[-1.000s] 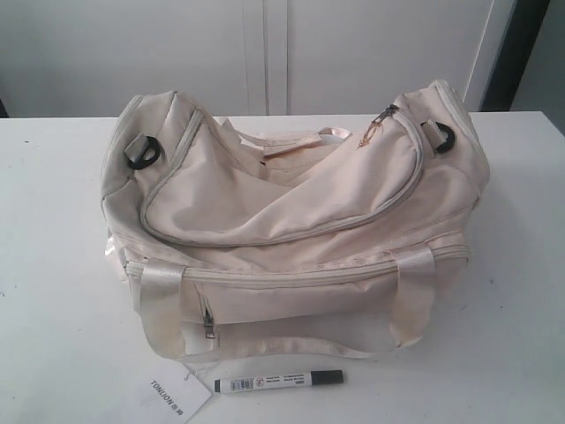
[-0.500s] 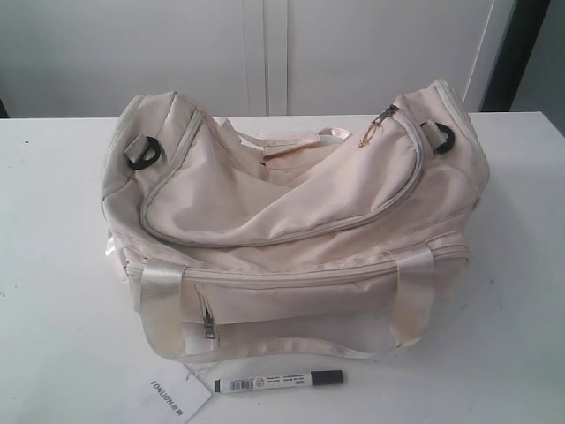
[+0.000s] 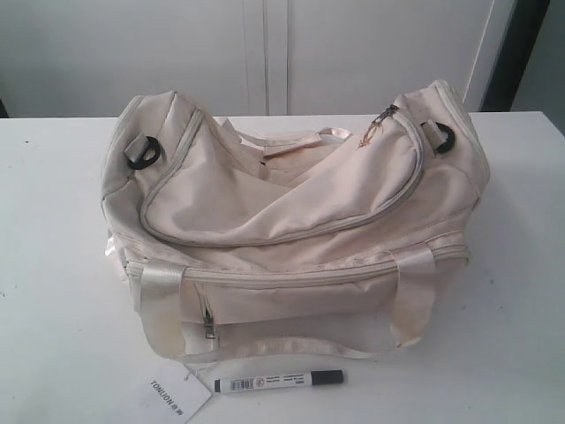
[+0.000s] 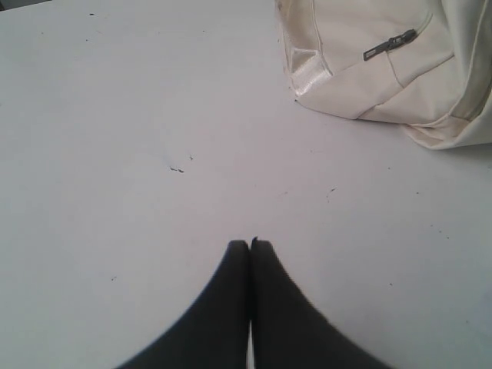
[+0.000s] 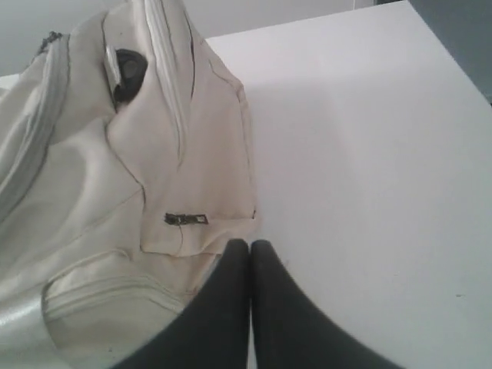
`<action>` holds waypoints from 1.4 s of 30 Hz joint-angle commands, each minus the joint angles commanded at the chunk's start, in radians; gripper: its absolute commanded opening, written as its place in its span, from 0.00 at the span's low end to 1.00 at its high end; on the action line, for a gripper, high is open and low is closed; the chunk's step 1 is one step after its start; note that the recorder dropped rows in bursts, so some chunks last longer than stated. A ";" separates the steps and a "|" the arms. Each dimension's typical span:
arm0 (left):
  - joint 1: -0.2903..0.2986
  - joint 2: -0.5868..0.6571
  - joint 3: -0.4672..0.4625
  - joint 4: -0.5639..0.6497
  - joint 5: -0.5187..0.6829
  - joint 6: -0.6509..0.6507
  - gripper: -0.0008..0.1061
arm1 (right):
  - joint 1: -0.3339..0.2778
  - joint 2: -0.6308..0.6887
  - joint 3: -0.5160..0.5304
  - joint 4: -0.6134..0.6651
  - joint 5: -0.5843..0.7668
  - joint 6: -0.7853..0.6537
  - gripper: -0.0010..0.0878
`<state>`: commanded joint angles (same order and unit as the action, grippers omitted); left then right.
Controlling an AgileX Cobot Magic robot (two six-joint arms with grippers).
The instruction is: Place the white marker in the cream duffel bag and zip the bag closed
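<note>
We see the bag [image 3: 291, 221] lying across the middle of the white counter [image 3: 53, 265], long side toward the exterior camera. Its top flap sags inward. The curved top zip runs along the flap's front edge, with the puller [image 3: 385, 113] at the right end. We cannot tell whether that zip is fully closed. A black ring [image 3: 141, 152] sits at the left end and another [image 3: 441, 137] at the right end. The front handle [image 3: 282, 349] droops onto the counter.

The marker [image 3: 278, 382] lies flat on the counter just in front of the bag, outside it. Its dark cap points right and its printed label faces up. A white paper tag [image 3: 172, 395] lies just beside its left end.

The left hand [image 4: 250, 244] is empty, with both fingers pressed together over bare counter. A corner of the bag lies well apart from it.

The right hand [image 5: 250, 244] is likewise empty, fingers pressed together. Its tips are well clear of the bag, and only line up with the edge of the bag's end panel in the wrist view.
</note>
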<state>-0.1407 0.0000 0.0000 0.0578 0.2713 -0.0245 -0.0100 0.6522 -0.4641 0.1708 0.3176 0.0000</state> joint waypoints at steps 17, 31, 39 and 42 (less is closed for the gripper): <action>0.000 0.000 0.000 0.000 -0.002 0.000 0.01 | 0.000 0.330 -0.350 0.000 -0.016 -0.130 0.01; 0.000 0.000 0.000 0.000 -0.002 0.000 0.01 | 0.000 0.544 -0.562 0.015 0.033 -0.130 0.01; 0.000 0.000 0.000 0.000 -0.002 0.000 0.01 | 0.000 0.558 -0.562 0.019 0.026 -0.082 0.01; 0.000 0.000 0.000 0.000 -0.002 0.000 0.01 | 0.000 0.561 -0.562 0.019 0.010 -0.087 0.01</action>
<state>-0.1407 0.0000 0.0000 0.0578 0.2690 -0.0245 -0.0100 1.2127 -1.0263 0.1898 0.3277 -0.0869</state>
